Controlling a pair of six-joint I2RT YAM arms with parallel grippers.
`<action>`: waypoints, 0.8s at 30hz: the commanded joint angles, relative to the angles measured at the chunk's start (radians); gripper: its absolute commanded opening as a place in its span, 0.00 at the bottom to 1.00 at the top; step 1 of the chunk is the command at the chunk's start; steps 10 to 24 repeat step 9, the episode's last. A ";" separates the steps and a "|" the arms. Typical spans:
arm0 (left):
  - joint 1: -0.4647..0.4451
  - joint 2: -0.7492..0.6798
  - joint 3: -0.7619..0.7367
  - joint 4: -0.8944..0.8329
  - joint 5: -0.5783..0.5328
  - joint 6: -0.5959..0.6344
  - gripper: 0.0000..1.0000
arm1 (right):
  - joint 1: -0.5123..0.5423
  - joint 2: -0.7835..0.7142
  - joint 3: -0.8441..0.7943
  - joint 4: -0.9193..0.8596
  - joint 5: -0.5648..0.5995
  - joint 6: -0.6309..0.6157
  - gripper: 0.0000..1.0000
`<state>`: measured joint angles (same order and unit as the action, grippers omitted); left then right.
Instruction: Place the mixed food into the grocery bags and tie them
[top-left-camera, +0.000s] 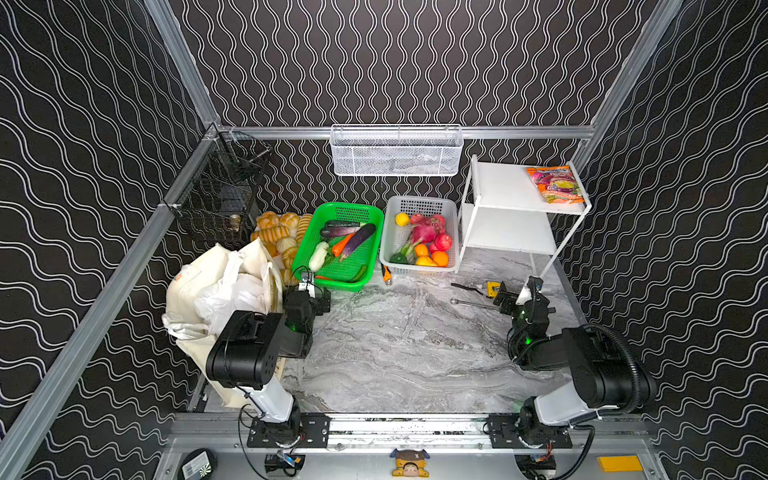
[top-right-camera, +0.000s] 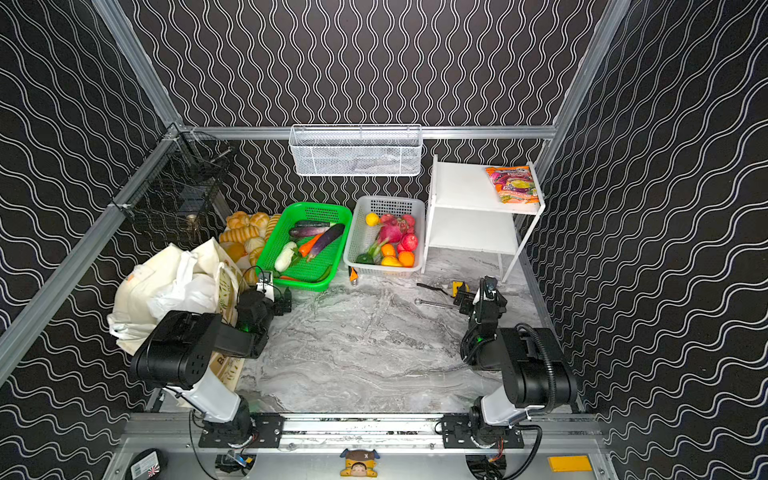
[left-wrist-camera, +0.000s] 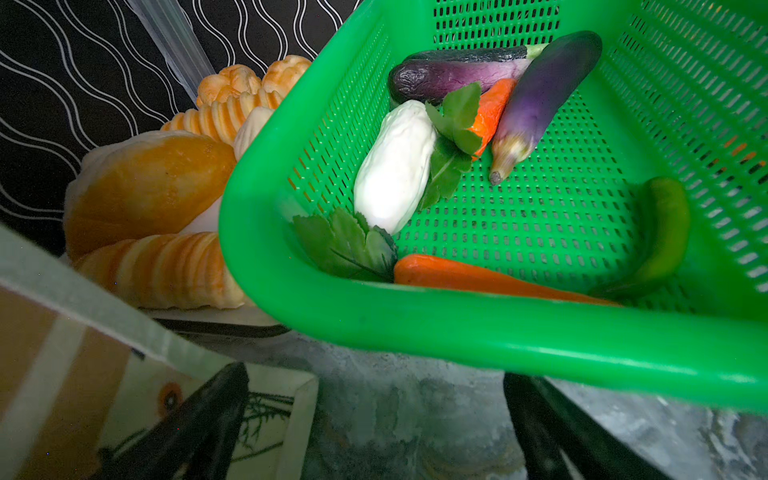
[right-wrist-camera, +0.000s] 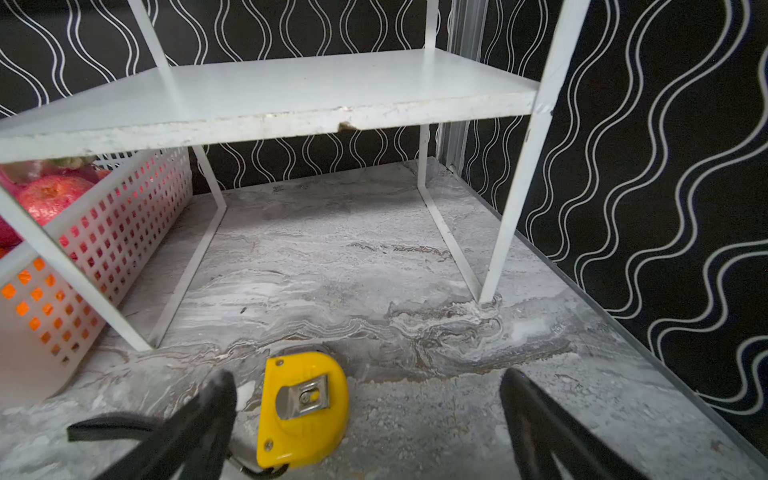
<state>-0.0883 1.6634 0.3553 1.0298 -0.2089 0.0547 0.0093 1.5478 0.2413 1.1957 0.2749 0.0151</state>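
The grocery bags stand at the left in both top views. A crinkly white plastic bag (top-left-camera: 232, 291) (top-right-camera: 183, 291) sits in the mouth of the cream tote (top-left-camera: 191, 286) (top-right-camera: 137, 291), and what they hold is hidden. Of the mixed food, one orange and purple snack packet (top-left-camera: 557, 185) (top-right-camera: 515, 185) lies on the shelf top. My left gripper (top-left-camera: 318, 297) (left-wrist-camera: 374, 415) is open and empty, low between the tote's printed side (left-wrist-camera: 137, 399) and the green basket. My right gripper (top-left-camera: 505, 299) (right-wrist-camera: 365, 403) is open over the table, with a yellow tape measure (right-wrist-camera: 303, 411) lying between its fingers.
A green basket (top-left-camera: 370, 216) (left-wrist-camera: 457, 332) holds eggplants, carrots and a green pepper. A white basket (top-left-camera: 451, 208) holds fruit, and bread loaves (top-left-camera: 278, 228) lie behind the tote. A white two-level shelf (top-left-camera: 511, 224) (right-wrist-camera: 291, 95) stands at the back right. A metal tool (top-left-camera: 469, 303) lies near the right gripper.
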 joint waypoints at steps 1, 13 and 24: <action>-0.001 0.000 0.006 0.023 0.000 0.002 0.99 | 0.000 0.000 -0.001 0.047 0.009 0.002 1.00; -0.001 0.000 0.006 0.025 0.000 0.003 0.99 | 0.000 0.001 -0.001 0.047 0.009 0.002 1.00; -0.001 0.000 0.006 0.025 0.000 0.003 0.99 | 0.000 0.001 -0.001 0.047 0.009 0.002 1.00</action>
